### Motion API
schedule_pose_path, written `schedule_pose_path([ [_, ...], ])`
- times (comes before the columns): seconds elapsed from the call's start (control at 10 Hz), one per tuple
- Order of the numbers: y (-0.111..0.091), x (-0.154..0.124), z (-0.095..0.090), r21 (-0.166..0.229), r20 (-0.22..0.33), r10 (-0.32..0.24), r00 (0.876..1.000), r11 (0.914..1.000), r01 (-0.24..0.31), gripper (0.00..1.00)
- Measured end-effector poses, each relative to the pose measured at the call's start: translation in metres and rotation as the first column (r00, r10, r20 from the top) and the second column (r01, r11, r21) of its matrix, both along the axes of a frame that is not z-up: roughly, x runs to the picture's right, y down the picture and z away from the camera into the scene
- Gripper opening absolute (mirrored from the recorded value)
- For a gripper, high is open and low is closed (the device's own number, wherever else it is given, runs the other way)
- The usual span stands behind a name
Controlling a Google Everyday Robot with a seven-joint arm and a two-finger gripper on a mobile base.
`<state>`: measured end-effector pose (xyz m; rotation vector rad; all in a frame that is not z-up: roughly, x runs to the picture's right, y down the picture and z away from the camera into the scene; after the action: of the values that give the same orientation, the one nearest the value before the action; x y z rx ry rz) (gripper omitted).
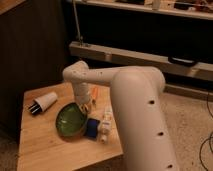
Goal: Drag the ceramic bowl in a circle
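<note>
End effector (pixel 83 105) at ceramic bowl (pixel 69 121) rim

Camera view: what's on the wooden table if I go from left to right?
White paper cup lying on its side → wide green ceramic bowl → small blue object → small white object. The robot's gripper is at the bowl's far right rim, overlapping it, so it gets no place of its own.

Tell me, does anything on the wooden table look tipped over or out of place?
The white paper cup lies on its side near the rear corner of the table at picture left, dark opening facing outward. No spill shows. The gripper is at the far rim of the ceramic bowl.
</note>
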<state>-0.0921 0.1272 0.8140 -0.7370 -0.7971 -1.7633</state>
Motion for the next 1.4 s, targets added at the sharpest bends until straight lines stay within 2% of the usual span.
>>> schedule_pose_path([
  [0.2,0.013,0.016,-0.017,-0.013,0.023,-0.030,0.999,0.9994,0.031,0.06],
  [0.3,0.021,0.014,-0.025,-0.024,0.043,-0.042,0.998,0.9988,0.043,0.06],
  [0.6,0.066,-0.009,-0.067,-0.066,0.139,-0.081,0.987,0.9937,0.091,0.06],
  [0.9,0.121,-0.044,-0.114,-0.105,0.258,-0.130,0.957,0.9812,0.162,0.06],
  [1.1,0.145,-0.072,-0.129,-0.121,0.329,-0.142,0.934,0.9740,0.191,0.06],
  [1.3,0.149,-0.105,-0.128,-0.128,0.368,-0.134,0.920,0.9728,0.193,0.06],
  [1.4,0.146,-0.133,-0.120,-0.126,0.389,-0.130,0.912,0.9732,0.192,0.06],
])
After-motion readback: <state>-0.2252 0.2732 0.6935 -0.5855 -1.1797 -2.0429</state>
